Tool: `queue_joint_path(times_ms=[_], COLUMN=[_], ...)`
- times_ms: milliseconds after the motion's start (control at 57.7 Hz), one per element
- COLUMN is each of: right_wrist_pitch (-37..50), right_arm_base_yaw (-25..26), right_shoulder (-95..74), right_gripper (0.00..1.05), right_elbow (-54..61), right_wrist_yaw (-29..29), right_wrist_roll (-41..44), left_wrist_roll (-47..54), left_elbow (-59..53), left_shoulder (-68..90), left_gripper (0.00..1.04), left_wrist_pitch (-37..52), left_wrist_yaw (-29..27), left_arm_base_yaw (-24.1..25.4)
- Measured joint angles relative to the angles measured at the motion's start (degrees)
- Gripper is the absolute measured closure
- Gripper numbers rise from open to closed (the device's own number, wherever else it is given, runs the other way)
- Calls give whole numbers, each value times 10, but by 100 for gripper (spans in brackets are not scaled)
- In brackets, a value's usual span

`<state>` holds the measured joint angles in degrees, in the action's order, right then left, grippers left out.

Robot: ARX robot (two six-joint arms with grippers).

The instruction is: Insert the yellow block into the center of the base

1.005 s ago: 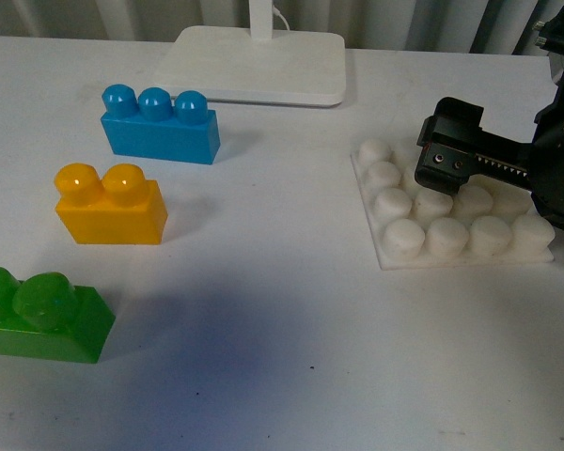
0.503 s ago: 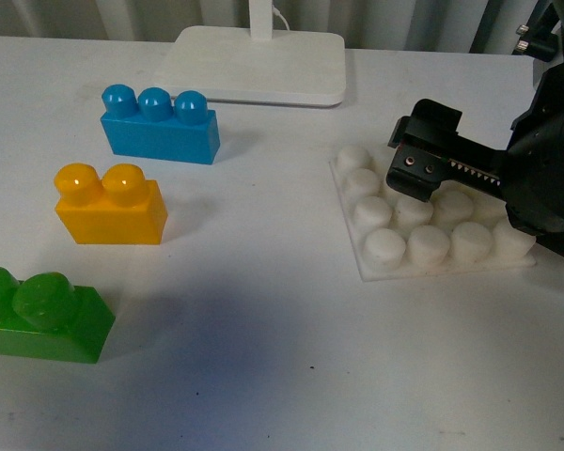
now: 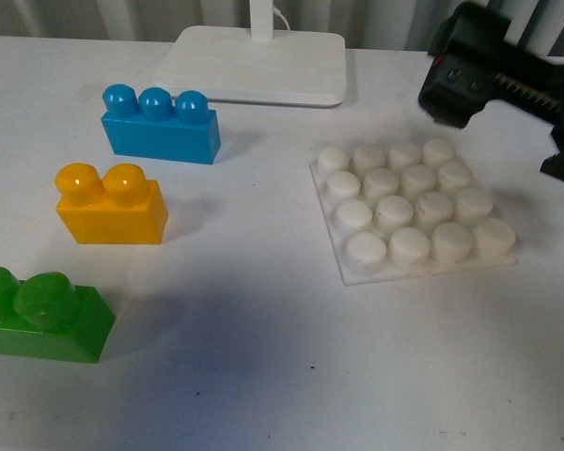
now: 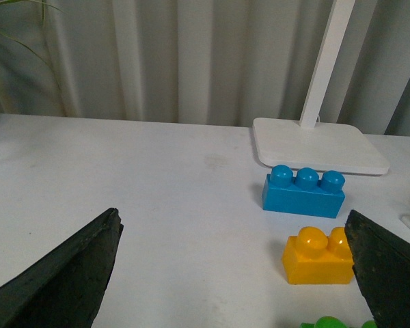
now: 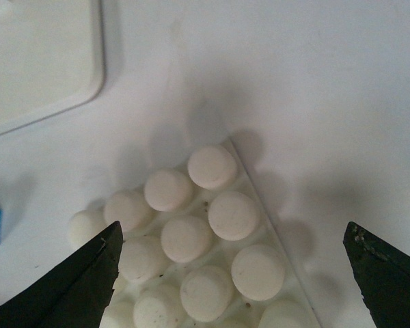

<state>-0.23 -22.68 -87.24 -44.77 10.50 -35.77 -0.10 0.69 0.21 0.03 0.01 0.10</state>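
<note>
Now that the right gripper (image 3: 456, 75), fingers spread, has lifted away, the base (image 3: 352, 276) lies nearer the tabletop's centre, studs exposed and ready. The yellow block (image 3: 111, 205) stands ungrasped near the left edge, and the left gripper (image 4: 231, 215) is also spread.

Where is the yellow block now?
In the front view the yellow block stands at the left, between the blue brick behind and the green brick in front.

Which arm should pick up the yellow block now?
Left. The yellow block lies ahead of its open jaws, on the left side. The right arm hangs near the base, far from it.
</note>
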Motion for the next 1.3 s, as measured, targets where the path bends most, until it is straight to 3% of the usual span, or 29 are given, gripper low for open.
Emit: queue_joint_path(times_ms=[347,433,745,832,936,1057,1300], right_wrist_pitch=[82,81,35,28,31,93,92], right_arm_base_yaw=[79,121,376,419,424,389,325], right_shoulder=[229,299,582,623,632,659,711], right_gripper=[9,9,9,9,10,30,75], right_elbow=[121,156,275,289,292,334,377], right_wrist_yaw=[-111,-140,-349,-355,-349,-258,-198], right_wrist_roll=[149,181,231,232,239,312,350], left_wrist_roll=[0,0,0,0,0,0,0], left_elbow=[0,0,0,0,0,0,0], left_shoulder=[0,0,0,0,0,0,0], left_gripper=[6,6,6,6,6,6,6], left_wrist_pitch=[0,0,0,0,0,0,0], left_wrist_yaw=[0,0,0,0,0,0,0], left_arm_base_yaw=[0,0,0,0,0,0,0])
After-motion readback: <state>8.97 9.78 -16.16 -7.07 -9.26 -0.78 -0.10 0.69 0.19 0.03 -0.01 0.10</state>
